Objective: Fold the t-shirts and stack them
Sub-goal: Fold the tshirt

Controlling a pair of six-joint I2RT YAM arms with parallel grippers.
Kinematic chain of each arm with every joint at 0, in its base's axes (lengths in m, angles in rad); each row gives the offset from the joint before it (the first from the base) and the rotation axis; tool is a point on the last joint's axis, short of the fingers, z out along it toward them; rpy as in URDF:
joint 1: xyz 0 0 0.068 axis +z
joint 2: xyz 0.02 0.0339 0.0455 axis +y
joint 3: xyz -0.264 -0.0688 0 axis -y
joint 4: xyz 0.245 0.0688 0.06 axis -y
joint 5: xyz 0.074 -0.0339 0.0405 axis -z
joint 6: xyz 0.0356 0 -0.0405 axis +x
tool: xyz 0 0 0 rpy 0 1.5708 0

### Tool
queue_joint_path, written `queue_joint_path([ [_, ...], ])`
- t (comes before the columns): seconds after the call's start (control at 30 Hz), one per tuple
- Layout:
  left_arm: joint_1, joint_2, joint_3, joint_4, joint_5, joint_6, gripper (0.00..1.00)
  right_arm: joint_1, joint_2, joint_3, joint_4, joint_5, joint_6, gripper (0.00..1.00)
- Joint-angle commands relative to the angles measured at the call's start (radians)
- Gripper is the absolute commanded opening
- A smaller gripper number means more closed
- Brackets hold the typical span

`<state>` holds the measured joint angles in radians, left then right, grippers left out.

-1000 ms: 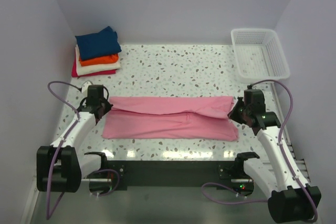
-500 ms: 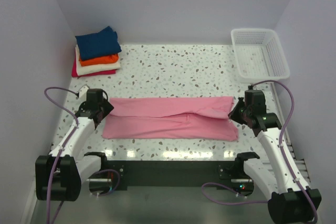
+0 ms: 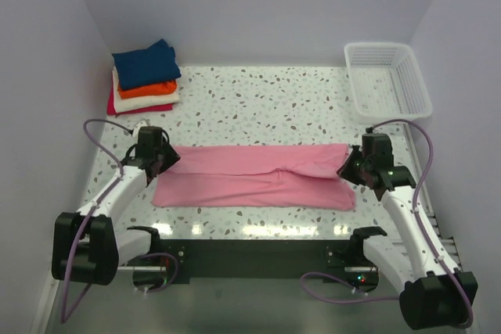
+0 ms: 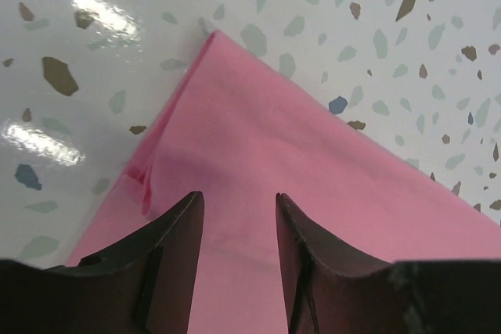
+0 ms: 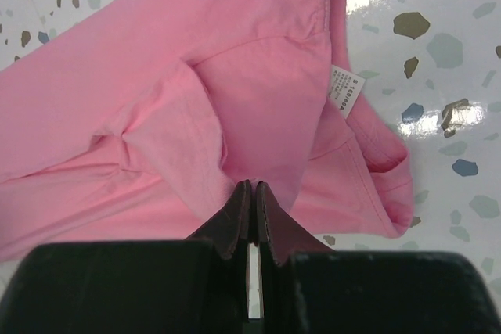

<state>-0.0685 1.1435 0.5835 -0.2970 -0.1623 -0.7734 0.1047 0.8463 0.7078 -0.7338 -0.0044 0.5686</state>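
Top external, left tool [image 3: 166, 158] shifted over pink t-shirt [image 3: 250, 183] (jaws apart)

Left fingers [image 4: 168, 260] apart; right fingers [image 5: 233, 217] seemingly closed.

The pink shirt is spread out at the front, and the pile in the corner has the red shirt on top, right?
No. The blue shirt is on top of the pile; the red shirt is at the bottom. The top view shows it. The pink shirt is spread out at the front.

Pale lilac walls [image 3: 258, 5] on 3 sides; glossy speckled terrazzo tabletop [image 3: 258, 107]; overhead light glare [image 3: 262, 230].
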Motion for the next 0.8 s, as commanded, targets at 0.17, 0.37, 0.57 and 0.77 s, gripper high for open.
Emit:
queue_joint_path([
  [0.17, -0.097, 0.087, 0.049, 0.107, 0.05, 0.023, 0.46, 0.0, 0.034, -0.073, 0.08, -0.043, 0.001, 0.33],
  [0.37, -0.154, 0.117, 0.068, 0.163, 0.157, 0.046, 0.46, 0.0, 0.02, -0.061, 0.083, -0.048, 0.007, 0.56],
  [0.57, -0.267, 0.2, 0.136, 0.174, 0.26, 0.094, 0.46, 0.022, 0.161, -0.001, 0.184, -0.079, -0.024, 0.57],
  [0.77, -0.324, 0.206, 0.156, 0.161, 0.305, 0.126, 0.47, 0.206, 0.42, 0.079, 0.287, 0.061, -0.03, 0.54],
])
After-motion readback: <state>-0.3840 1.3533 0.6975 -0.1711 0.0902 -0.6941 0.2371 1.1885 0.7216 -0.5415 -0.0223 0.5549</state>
